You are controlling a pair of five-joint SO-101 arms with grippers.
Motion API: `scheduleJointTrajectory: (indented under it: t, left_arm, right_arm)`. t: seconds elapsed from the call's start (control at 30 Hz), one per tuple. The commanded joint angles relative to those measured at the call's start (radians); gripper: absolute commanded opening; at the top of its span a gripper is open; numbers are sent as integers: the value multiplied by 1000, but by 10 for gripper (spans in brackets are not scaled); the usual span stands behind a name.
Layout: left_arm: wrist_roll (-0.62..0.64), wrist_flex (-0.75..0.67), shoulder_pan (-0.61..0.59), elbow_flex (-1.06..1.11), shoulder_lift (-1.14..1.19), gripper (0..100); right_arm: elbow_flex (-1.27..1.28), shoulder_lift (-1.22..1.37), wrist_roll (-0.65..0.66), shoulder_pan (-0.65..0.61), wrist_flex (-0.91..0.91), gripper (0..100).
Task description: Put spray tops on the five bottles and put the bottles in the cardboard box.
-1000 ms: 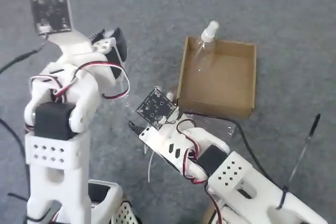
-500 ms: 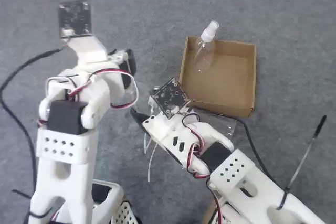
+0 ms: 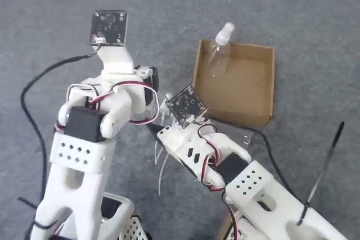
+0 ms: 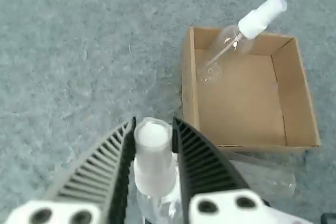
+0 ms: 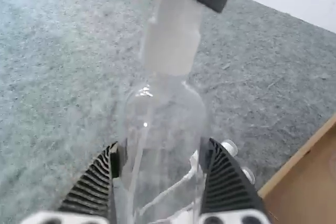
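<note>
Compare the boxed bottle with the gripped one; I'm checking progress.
The boxed bottle leans in a corner of the cardboard box; the held bottle sits between the right gripper's fingers, outside it. The left gripper clamps the held bottle's spray top; the boxed bottle's top is free. Both are clear, white-topped.

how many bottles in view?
3: a capped bottle leans in the cardboard box; a second bottle stands in the right gripper, left gripper clamping its spray top; a third bottle lies beside the box. Arms may hide more.
</note>
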Motion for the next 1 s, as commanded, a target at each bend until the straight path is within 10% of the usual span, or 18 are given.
scheduleJointTrajectory:
  t: [0.0, 0.6, 0.97]
  left_arm:
    - [-61, 2, 9, -4, -11, 69]
    - [-138, 51, -71, -213, -104, 185]
    - [-221, -91, -109, 269, -488, 188]
  right_arm:
    - [-17, -51, -11, 30, -25, 7]
    - [6, -61, -17, 140, -153, 6]
    - [-78, -127, -15, 205, -139, 6]
